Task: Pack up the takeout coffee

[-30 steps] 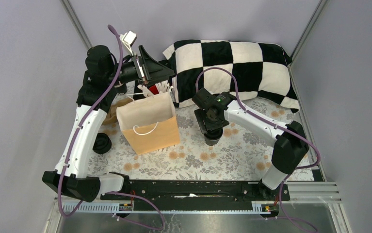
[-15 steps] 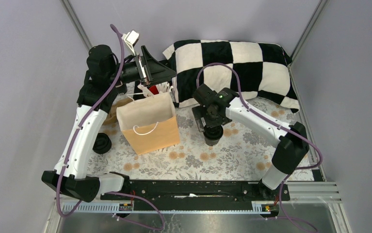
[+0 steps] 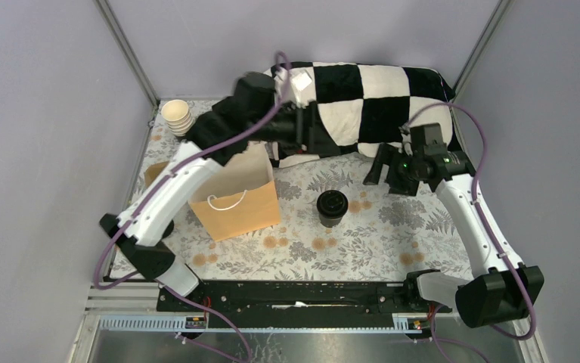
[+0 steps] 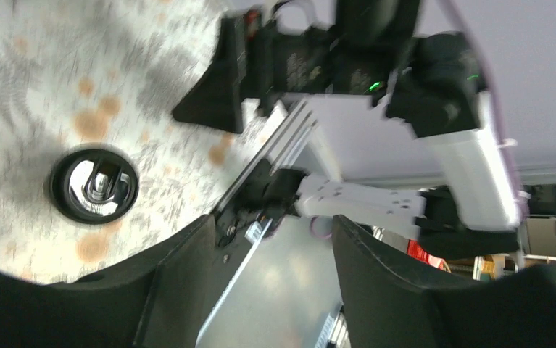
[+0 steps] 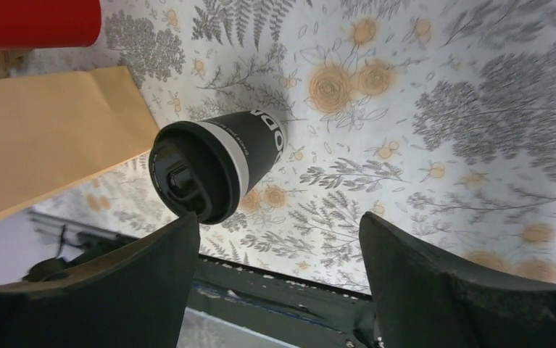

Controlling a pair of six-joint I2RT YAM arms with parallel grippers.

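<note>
Takeout coffee (image 3: 332,208) standing upright on the counter (image 3: 392,242), lid keeping it spill-safe.
Left hand (image 4: 260,290) and right hand (image 5: 275,290) are hovering spread, empty; it is waiting ahead of both, unheld.

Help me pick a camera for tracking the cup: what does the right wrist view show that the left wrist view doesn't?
Only the right wrist view shows the brown paper bag, the red cup and the side wall of the takeout coffee. Only the left wrist view shows the right arm. Both show the lidded coffee on the floral cloth.
</note>
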